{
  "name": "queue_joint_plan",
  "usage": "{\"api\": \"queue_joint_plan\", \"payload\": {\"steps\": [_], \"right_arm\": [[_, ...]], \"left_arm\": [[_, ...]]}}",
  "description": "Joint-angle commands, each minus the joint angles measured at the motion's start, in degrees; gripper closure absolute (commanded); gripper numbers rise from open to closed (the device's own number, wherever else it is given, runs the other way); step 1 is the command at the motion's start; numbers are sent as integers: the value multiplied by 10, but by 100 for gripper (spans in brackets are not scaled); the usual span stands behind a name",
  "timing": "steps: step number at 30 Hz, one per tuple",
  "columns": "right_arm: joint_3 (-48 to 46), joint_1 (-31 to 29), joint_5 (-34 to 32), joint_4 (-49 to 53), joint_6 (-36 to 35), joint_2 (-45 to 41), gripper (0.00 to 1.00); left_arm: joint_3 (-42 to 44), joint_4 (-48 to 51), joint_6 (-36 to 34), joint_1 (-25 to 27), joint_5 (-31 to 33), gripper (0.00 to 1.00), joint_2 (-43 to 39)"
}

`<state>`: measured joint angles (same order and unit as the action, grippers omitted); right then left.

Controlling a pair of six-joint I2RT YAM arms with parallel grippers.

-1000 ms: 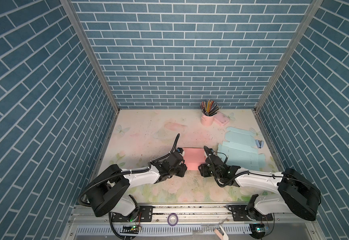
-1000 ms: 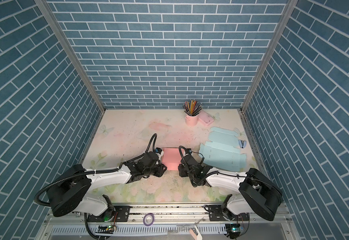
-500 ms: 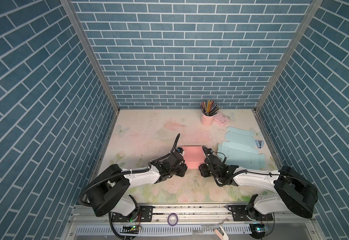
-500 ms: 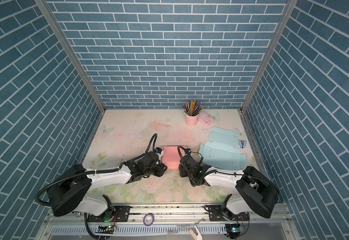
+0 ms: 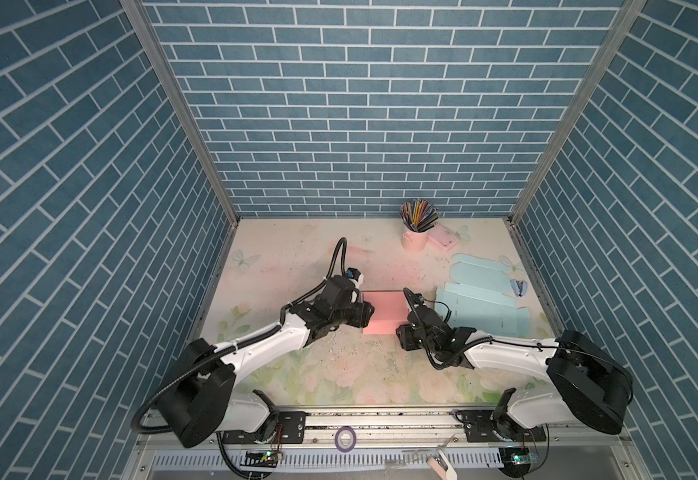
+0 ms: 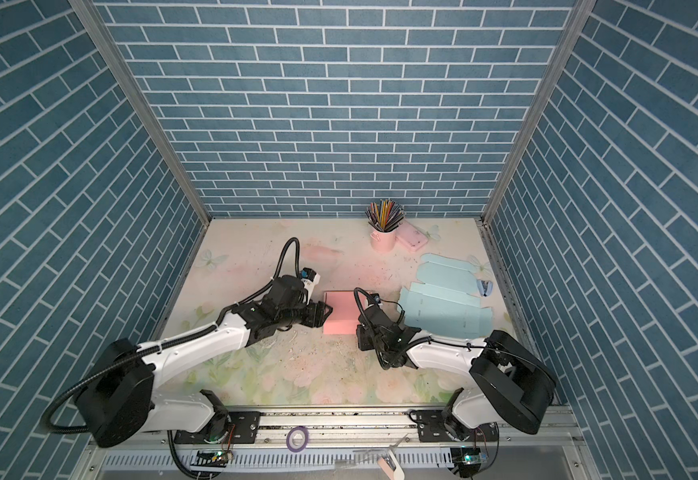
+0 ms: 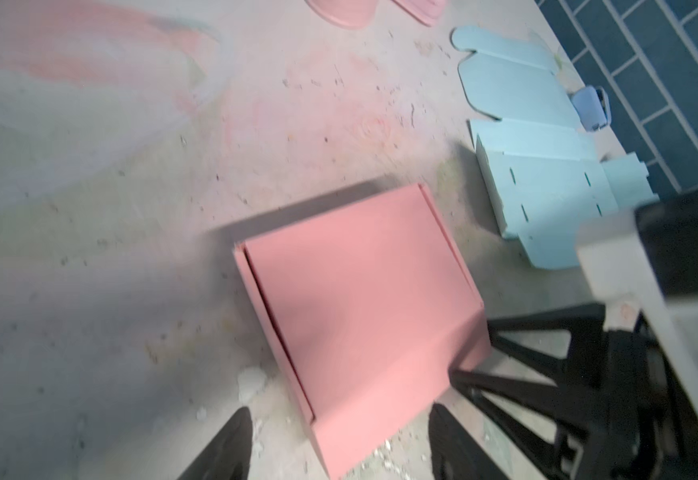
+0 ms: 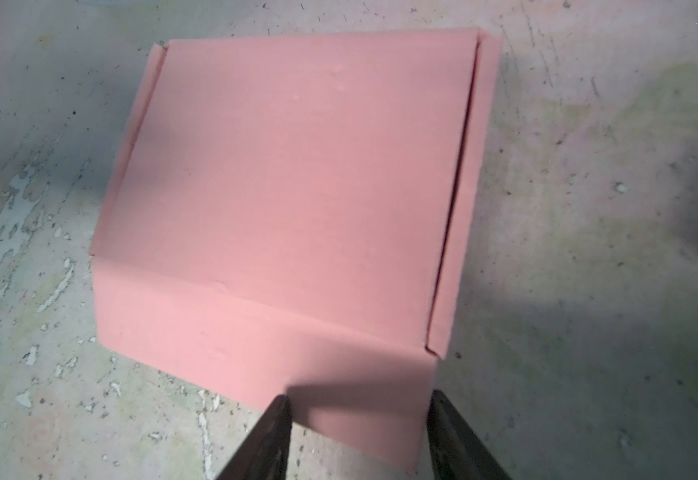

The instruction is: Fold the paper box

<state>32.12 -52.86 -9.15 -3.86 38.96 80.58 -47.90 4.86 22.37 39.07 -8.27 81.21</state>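
Since the earlier frame the jaws of the left gripper [image 7: 339, 411] have been spread wider, while its arm has been raised and the right arm is barely shifted. That gripper is now open. In the left wrist view its two black fingers [image 7: 230, 449] are seen well apart, with a near corner of the closed, flat salmon-pink paper box [image 5: 382, 311] between them, and no contact with the card can be made out.

The box is set on the pale floral table [image 5: 297, 257], near its middle, between the two grippers. Its lid is down, and narrow side walls are seen along both flanks.

The right gripper [image 8: 359, 397] is placed at the box's near right corner in both top views. Its jaws are likewise held apart with nothing clamped. The front wall is seen in the gap, but whether a finger rests against it cannot be told. Further right, flat pale blue cardboard blanks [image 5: 480, 311] lie unfolded, apart from the pink box.

The box is judged to be light and hollow: stiff across each panel, weak at the creases, easily dented by a hard pinch, and likely to slide on the table when pushed from one side only. A hold is best taken low on opposite side walls, where the card looks doubled. The lid is better pressed near its front edge than at its unsupported centre.
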Motion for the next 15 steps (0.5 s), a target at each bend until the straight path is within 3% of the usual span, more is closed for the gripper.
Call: {"api": "queue_joint_plan", "payload": {"steps": [1,8,15], "right_arm": [[9,4,-12,4,-7,8,47],[8,15,-12,-1,-9,9,47],[13,27,-5,-6,-19,14,47]], "left_arm": [[-76,20,-60,-28,-34,30,72],[-211,7,-106,-59,-83,26,246],[-247,4,-104,-59,-122,25,311]]}}
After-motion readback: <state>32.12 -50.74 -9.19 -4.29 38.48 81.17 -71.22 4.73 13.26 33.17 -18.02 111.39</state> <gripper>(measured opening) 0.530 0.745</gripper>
